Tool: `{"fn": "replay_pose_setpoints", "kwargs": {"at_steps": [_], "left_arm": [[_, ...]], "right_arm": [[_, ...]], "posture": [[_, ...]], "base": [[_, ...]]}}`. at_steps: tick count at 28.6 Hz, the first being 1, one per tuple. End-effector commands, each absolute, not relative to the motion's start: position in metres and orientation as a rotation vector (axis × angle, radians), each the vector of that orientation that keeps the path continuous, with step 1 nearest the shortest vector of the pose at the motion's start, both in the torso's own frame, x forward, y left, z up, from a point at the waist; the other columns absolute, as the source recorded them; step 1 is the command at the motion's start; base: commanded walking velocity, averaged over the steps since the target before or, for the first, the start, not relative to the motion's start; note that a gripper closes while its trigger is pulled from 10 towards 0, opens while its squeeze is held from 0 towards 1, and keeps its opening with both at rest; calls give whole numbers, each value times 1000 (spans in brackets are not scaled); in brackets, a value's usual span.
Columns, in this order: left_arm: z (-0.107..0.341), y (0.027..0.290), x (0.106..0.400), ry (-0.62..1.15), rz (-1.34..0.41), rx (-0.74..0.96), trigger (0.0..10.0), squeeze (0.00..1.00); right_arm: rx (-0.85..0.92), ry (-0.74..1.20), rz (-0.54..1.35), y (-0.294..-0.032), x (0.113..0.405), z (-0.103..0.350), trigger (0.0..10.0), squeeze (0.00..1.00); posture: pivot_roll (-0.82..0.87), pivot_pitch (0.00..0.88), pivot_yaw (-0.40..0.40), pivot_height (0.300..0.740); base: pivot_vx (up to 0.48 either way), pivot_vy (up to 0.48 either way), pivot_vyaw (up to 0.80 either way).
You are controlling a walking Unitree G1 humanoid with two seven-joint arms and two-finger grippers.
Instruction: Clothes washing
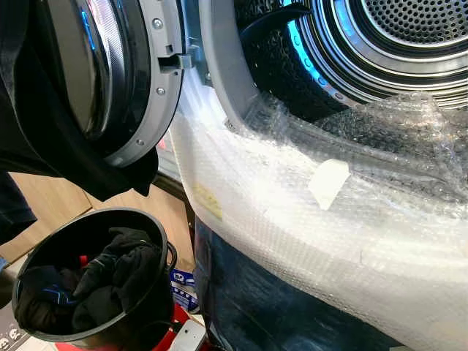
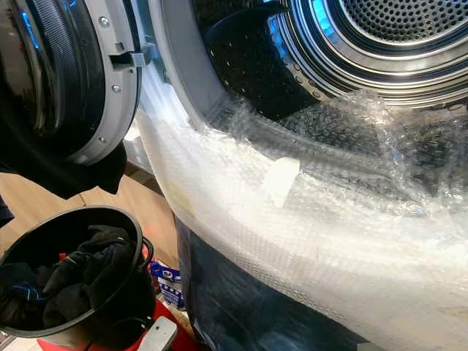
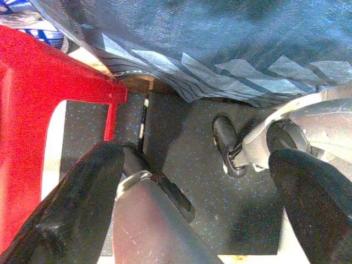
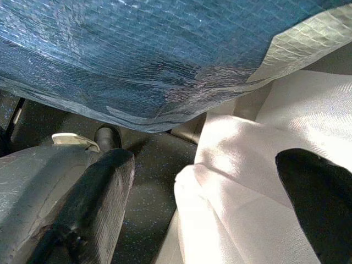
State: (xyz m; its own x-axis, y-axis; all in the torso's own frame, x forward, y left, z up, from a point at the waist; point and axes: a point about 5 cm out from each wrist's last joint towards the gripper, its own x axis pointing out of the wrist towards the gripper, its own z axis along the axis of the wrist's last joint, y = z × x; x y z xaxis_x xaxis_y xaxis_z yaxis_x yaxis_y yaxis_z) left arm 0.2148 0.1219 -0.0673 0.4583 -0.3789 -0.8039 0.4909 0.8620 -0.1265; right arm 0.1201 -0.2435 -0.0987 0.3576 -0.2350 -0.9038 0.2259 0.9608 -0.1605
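Head views: door (image 1: 110, 80) is standing open, drum (image 1: 380, 44) looking empty, clothes (image 1: 110, 274) sitting in the bucket (image 1: 157, 234) below; loading is not yet started. Left wrist: left claw (image 3: 198, 198) is hanging spread, empty. Right wrist: right claw (image 4: 220, 209) likewise spread, holding nothing.

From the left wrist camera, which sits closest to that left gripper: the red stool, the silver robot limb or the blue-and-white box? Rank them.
Measured from the left gripper:
1. Silver robot limb, just below, between the jaws.
2. Red stool, off to one side, lower down.
3. Blue-and-white box, beyond the stool.
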Motion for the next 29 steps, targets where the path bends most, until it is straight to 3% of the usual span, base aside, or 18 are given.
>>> {"fn": "replay_pose_setpoints", "kwargs": {"at_steps": [1,4,7,18,23,24,29], "left_arm": [[-64,146,221,858,-443,275,10000,0],[-64,146,222,857,-448,278,10000,0],[-63,137,222,865,-557,310,10000,0],[-62,134,223,839,-576,297,10000,0],[-62,133,222,841,-577,293,10000,0],[-62,133,222,842,-576,292,10000,0],[-63,133,221,843,-568,283,10000,0]], "right_arm": [[-82,907,-59,-182,218,-67,10000,0],[-85,908,-61,-182,218,-67,10000,0],[-313,932,1,-189,206,-73,10000,0],[-353,945,18,-190,204,-74,10000,0],[-476,1119,2,-208,176,-86,10000,0],[-342,1178,-128,-218,164,-90,10000,0],[-210,1238,-261,-230,144,-94,10000,0]], "posture": [[231,0,-81,740],[230,0,-81,740],[227,0,-84,740],[226,0,-89,740],[232,0,-96,740],[237,0,-100,740],[234,0,-101,740]], "base": [[0,0,0],[0,0,0],[0,0,0],[0,0,0],[0,0,0],[0,0,0],[0,0,0]]}}
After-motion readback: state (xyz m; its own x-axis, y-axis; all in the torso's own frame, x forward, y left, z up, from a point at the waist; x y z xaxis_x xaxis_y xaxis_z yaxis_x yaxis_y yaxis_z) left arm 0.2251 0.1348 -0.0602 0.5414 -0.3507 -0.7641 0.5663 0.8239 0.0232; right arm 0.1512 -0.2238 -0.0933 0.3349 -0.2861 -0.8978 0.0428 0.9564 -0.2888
